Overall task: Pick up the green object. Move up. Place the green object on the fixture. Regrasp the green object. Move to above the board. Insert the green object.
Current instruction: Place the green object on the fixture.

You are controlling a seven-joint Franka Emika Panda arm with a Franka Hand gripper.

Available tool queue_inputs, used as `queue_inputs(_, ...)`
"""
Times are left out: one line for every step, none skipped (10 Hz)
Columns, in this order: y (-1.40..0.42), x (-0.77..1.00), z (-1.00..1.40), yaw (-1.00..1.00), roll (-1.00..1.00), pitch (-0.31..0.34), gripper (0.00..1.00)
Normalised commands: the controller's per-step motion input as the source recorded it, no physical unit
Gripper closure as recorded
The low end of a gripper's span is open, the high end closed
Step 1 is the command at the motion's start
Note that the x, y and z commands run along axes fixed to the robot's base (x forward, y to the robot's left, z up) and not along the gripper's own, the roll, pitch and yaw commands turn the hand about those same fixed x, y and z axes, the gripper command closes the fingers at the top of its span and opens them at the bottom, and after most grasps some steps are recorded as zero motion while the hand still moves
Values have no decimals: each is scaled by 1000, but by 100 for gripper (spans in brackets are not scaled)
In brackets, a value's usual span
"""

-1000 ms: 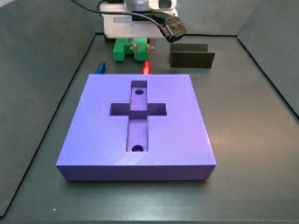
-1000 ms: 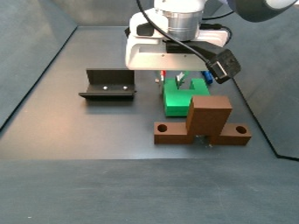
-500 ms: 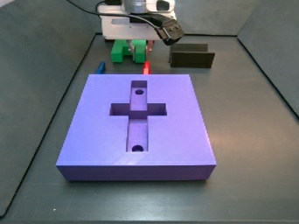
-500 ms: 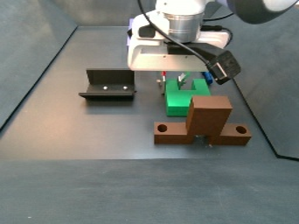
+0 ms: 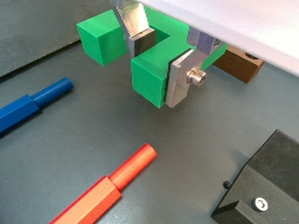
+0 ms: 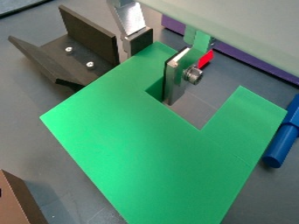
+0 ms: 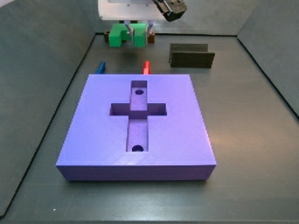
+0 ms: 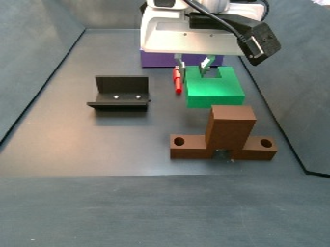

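Note:
The green object (image 7: 128, 35) hangs in the gripper (image 7: 131, 26), lifted off the floor near the back wall. In both wrist views the gripper (image 5: 162, 57) is shut on one prong of the green object (image 5: 149, 77), with one finger inside the notch and the other finger (image 6: 177, 77) on the outer face. A side view shows the green object (image 8: 213, 89) under the gripper (image 8: 204, 66). The dark fixture (image 7: 191, 57) stands on the floor to one side of it, and it also shows in a side view (image 8: 119, 94). The purple board (image 7: 136, 122) lies in front, its cross recess bare.
A blue peg (image 7: 100, 66) and a red peg (image 7: 146, 66) lie on the floor near the gripper. A brown cross-shaped piece (image 8: 230, 135) stands near the green object. Dark walls enclose the floor.
The gripper has risen with the green object in it. The piece has left the floor and now hangs near the pegs. Nothing else moved.

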Motion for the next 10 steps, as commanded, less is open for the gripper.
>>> queue_inputs(-26, 171, 0, -143, -200, 0, 100)
queue_inputs(-103, 554, 117, -249, -606, 0, 100)
queue_inputs(-211, 849, 117, -191, -620, 89, 100)
queue_inputs(-134, 946, 246, -126, -657, 197, 100)
queue_inputs(-43, 926, 443, -77, -606, 306, 100)
queue_inputs(-40, 957, 426, -26, -583, 243, 100)
queue_inputs(-77, 983, 334, -20, -583, 191, 100)
queue_inputs(-83, 983, 329, -37, -586, 206, 100)
queue_inputs(-157, 1000, 303, -40, -529, 229, 100)
queue_inputs(-174, 1000, 289, -34, -514, 240, 100)
